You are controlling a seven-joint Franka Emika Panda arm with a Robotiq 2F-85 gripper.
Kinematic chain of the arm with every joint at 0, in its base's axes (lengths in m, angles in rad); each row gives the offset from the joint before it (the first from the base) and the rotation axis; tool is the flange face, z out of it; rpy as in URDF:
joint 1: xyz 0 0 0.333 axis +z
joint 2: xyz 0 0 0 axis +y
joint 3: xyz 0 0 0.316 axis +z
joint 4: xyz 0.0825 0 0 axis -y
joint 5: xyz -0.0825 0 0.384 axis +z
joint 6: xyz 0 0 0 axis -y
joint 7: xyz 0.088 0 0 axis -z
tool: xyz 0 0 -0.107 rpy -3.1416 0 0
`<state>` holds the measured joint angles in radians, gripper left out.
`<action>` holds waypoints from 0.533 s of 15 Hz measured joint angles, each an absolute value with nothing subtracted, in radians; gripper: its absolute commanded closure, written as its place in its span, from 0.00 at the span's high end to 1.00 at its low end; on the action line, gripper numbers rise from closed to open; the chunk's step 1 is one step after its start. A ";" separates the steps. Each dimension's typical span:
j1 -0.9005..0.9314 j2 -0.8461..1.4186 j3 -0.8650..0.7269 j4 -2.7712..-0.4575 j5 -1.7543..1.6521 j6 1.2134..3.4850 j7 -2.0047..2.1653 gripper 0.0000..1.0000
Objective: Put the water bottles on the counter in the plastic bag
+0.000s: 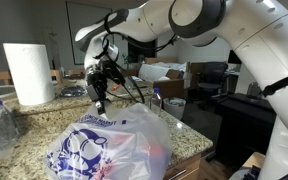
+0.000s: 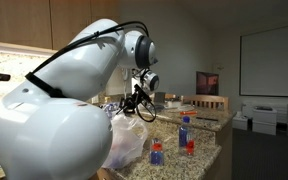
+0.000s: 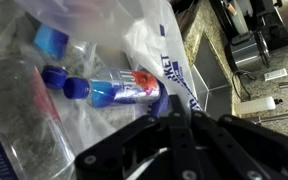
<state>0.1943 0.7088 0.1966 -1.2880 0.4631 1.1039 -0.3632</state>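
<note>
Just under the gripper (image 3: pixel 174 108), clenched with its tips at the rim of the bag (image 3: pixel 156 42), whether pinching plastic I cannot tell, several bottles (image 3: pixel 124 93) lie inside the bag. Well apart from the gripper, in an exterior view, two more stand upright on the counter (image 2: pixel 202 153), beside the bag.

plastic bag (image 1: pixel 109 145): crinkled, on counter (image 1: pixel 24 142) | bottles (image 3: pixel 124 92): blue-capped, lying inside bag | another bottle (image 2: pixel 185 135): upright on counter
</note>
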 measured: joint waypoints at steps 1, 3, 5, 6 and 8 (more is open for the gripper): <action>0.198 0.716 0.200 -1.272 0.463 1.107 -0.363 0.00; 0.202 0.732 0.211 -1.231 0.463 1.119 -0.363 0.00; 0.204 0.745 0.223 -1.188 0.466 1.156 -0.363 0.00; 0.205 0.751 0.228 -1.164 0.468 1.182 -0.363 0.00; 0.209 0.763 0.239 -1.115 0.470 1.235 -0.363 0.00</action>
